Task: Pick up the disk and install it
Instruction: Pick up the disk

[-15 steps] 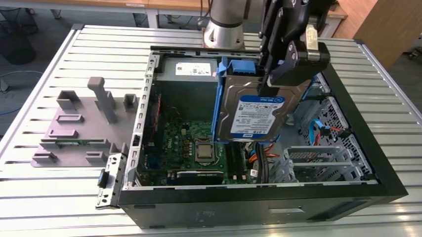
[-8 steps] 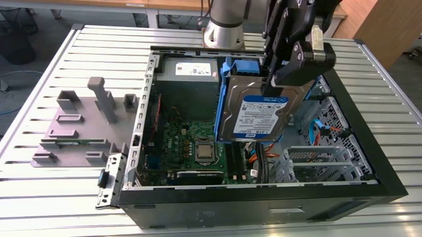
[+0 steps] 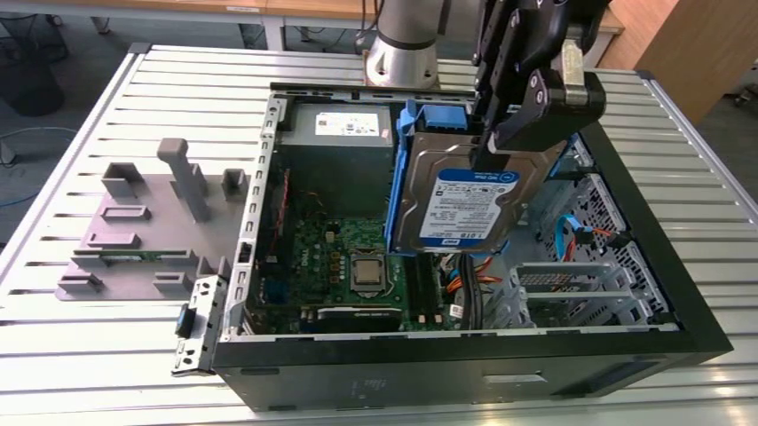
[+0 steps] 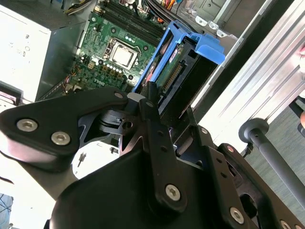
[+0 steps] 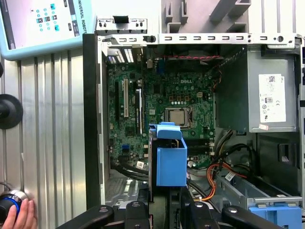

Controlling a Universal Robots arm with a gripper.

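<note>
So the black robot gripper (image 3: 512, 146) is clamped tight on one end of the flat silver-grey metal disk (image 3: 456, 200), the one with the white and blue label and the blue plastic carrier frame. The disk hangs straight down from the fingers, standing upright, with its label side facing the exterior view. It's held up in the air over the open black metal computer case (image 3: 474, 359); as far as I can tell it isn't seated in anything. Right underneath the gripper is the green motherboard (image 5: 157, 95), and in the first wrist view the end of the blue frame sits just beside the silver processor socket (image 5: 178, 114), with a bundle of orange and black cables (image 5: 214, 176) next to it. The grey power-supply box with a white sticker (image 5: 257, 95) is inside the case, off to one side of the gripper. A grey plastic fixture (image 3: 154, 222) sits well apart from the gripper, outside the case on the slatted aluminium table (image 3: 71, 355). Also, a person's hand (image 5: 21, 217) is on that table outside the case, touching a round blue-ringed knob (image 5: 8, 204).
</note>
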